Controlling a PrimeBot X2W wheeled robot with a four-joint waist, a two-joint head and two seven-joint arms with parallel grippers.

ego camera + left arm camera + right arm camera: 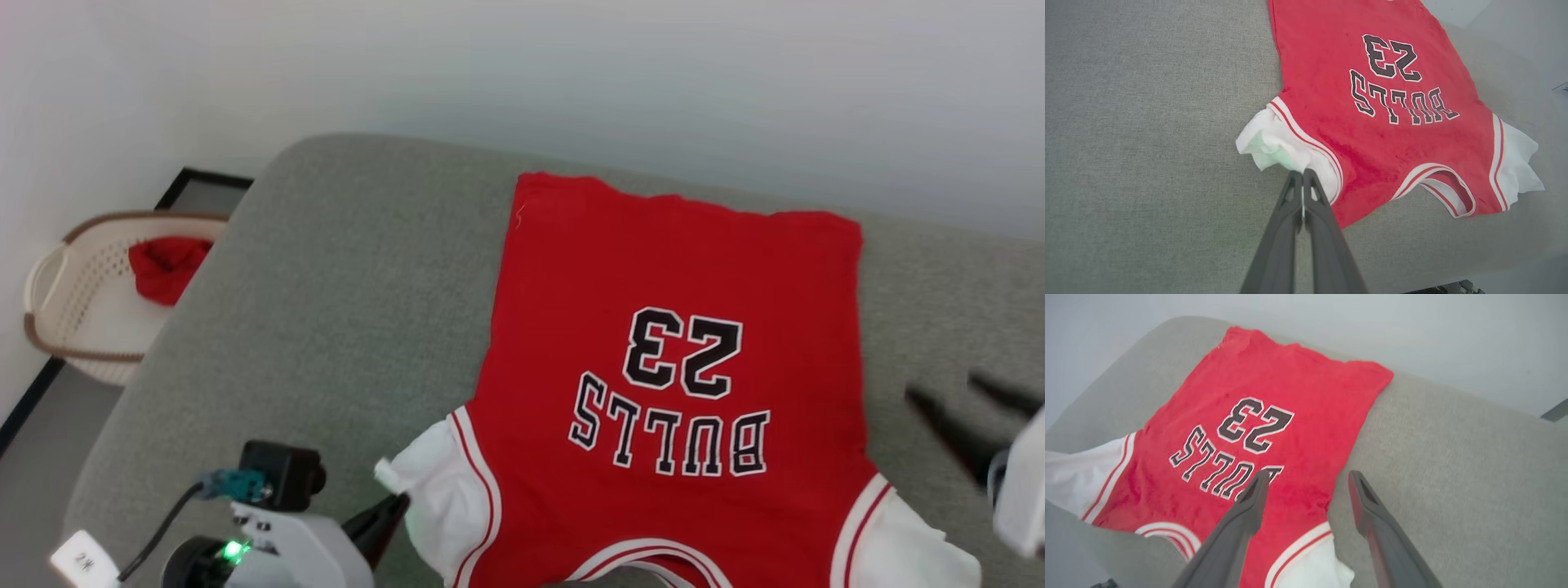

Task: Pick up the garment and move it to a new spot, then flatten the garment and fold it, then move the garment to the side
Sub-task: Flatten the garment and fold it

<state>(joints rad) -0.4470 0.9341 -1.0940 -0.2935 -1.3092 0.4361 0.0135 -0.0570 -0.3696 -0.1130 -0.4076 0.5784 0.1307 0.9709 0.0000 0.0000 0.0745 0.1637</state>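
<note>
The large red lettered basketball jersey (678, 278) lies flat on the grey fabric cushion (326, 286). Your left gripper (1302, 174) pinches its white lining (1274, 139) at 7 o'clock; right gripper (940, 385), fingers apart, hovers at 4. Smooth outward before folding.

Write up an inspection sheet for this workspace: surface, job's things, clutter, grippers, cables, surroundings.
Surface: grey fabric cushion, carrying the jersey.
Job's things: jersey spread out flat, lettering up, hem toward the far edge, white lining bunched out at both armholes; not yet folded.
Clutter: basket on the floor to the left, with a red cloth in it.
Grippers: left gripper jaws shut, tips at the lining of the left armhole; cannot tell whether cloth is pinched. Right gripper jaws open, holding nothing, over the jersey's right edge.
Cables: black cable with a teal plug on the left wrist.
Surroundings: pale wall behind, grey floor at left.
</note>
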